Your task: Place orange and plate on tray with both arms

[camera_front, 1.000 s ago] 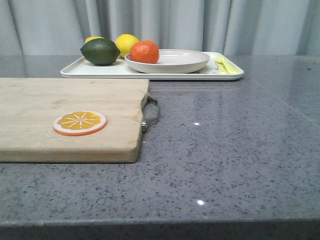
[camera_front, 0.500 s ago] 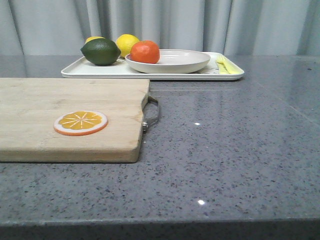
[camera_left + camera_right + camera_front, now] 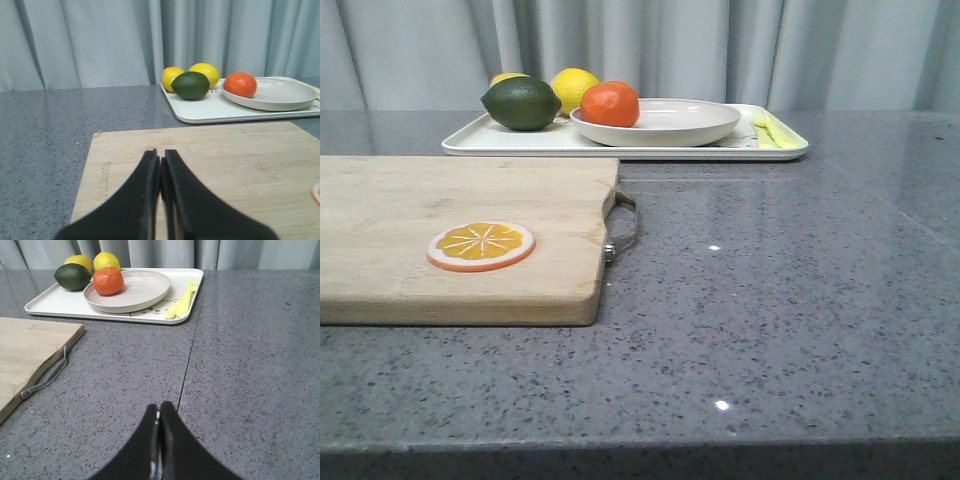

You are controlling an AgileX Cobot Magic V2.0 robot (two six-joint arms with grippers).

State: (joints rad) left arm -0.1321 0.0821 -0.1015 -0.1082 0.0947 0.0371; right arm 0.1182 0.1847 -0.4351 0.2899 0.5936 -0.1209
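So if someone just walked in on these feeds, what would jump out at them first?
Probably the bright orange sitting in the plate on the white tray at the far side of the table, next to a dark green avocado and two lemons. Next, the orange slice on the wooden cutting board at near left. Both grippers' jaws are shut and empty.

Low frontal; wrists toward shared tray (image 3: 620,142)

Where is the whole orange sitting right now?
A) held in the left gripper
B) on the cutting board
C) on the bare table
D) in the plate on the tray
D: the orange rests in the plate, which stands on the tray.
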